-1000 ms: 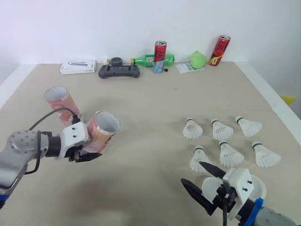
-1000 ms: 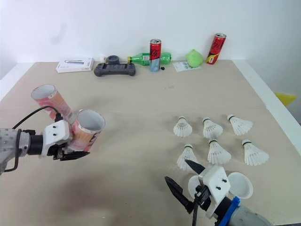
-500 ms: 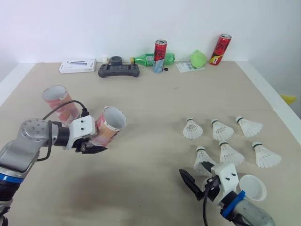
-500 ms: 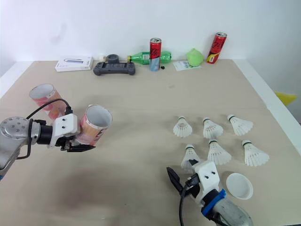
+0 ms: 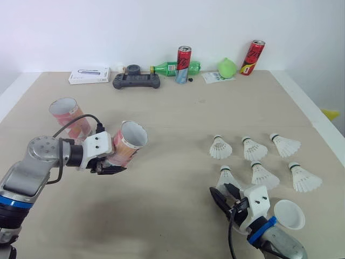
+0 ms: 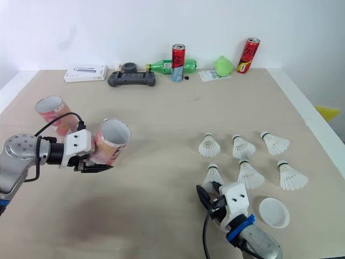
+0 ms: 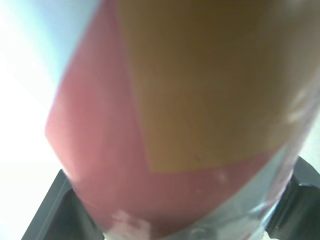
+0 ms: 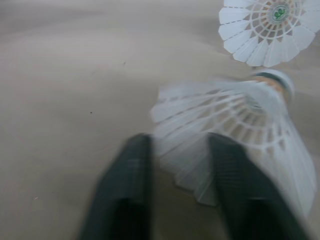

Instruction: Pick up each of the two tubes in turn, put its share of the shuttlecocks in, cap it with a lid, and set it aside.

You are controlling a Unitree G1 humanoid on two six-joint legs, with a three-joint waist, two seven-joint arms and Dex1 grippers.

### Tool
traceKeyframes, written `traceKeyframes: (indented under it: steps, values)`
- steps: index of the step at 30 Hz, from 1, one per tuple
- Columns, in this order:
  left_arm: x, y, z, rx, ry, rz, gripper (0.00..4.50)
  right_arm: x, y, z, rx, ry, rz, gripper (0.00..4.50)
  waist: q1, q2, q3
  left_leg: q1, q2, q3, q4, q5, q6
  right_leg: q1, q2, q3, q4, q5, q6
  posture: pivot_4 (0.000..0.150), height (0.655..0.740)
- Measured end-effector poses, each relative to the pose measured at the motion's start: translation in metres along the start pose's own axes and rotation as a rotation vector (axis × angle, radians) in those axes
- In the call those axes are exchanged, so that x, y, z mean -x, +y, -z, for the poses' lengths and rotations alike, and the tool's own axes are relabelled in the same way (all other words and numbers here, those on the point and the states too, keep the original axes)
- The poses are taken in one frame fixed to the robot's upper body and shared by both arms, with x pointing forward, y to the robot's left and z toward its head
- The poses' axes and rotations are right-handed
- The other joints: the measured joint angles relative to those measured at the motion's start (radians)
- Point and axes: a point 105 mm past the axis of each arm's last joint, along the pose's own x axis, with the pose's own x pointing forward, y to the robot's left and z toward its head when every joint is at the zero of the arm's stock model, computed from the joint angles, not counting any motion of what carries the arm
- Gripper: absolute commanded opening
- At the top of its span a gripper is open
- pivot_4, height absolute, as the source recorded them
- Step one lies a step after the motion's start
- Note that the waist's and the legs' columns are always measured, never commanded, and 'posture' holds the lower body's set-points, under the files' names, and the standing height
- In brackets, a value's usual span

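My left gripper (image 5: 110,164) is shut on a pink and orange tube (image 5: 128,147), held off the table and tilted with its open mouth towards the right; the same tube's wall (image 7: 185,115) shows close up in the left wrist view. A second tube (image 5: 69,116) stands just behind it on the left. Several white shuttlecocks (image 5: 253,149) lie in two rows on the right. My right gripper (image 5: 225,191) is at the nearest shuttlecock (image 8: 240,125), with its black fingers (image 8: 127,190) closing on the feather skirt. A white lid (image 5: 289,214) lies beside that arm.
Along the table's far edge are a white box (image 5: 89,76), a dark game controller (image 5: 136,82), a green bottle (image 5: 168,68), two red cans (image 5: 183,65), and a green object (image 5: 227,67). The table's right edge (image 5: 318,127) runs close to the shuttlecocks.
My right gripper has moved forward to the nearest shuttlecock and its fingers have narrowed around the skirt. The left arm has carried the tube a little to the right.
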Motion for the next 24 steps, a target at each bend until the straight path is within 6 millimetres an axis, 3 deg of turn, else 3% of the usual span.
traceKeyframes:
  steps: [2,3,16,24]
  values:
    - [0.0,0.0,0.0,0.0,-0.001,0.0,3.03,0.0,0.0,0.001,0.0,-0.003,-0.004,0.09,0.0,0.0,0.0,0.0,0.0,0.0,0.0,0.0,0.0,0.0,0.0,0.0,0.0,0.0,0.0,0.15,0.74]
    - [0.0,0.0,0.0,0.0,-0.001,0.0,3.03,0.0,0.0,0.001,0.0,-0.003,-0.004,0.03,0.0,0.0,0.0,0.0,0.0,0.0,0.0,0.0,0.0,0.0,0.0,0.0,0.0,0.0,0.0,0.15,0.74]
    - [0.0,0.0,0.002,0.008,0.003,0.003,3.03,0.015,0.015,-0.001,0.03,-0.031,-0.154,0.03,0.0,0.0,0.0,0.0,0.0,0.0,0.001,0.0,0.0,0.0,0.001,0.001,0.001,0.0,0.0,0.15,0.74]
    - [-0.004,-0.002,0.003,-0.005,0.025,0.03,3.03,0.026,0.015,-0.033,0.18,-0.095,-0.302,0.03,0.0,0.0,0.0,0.001,0.0,0.0,0.002,0.001,0.001,0.002,0.006,0.006,0.002,0.001,0.001,0.15,0.74]
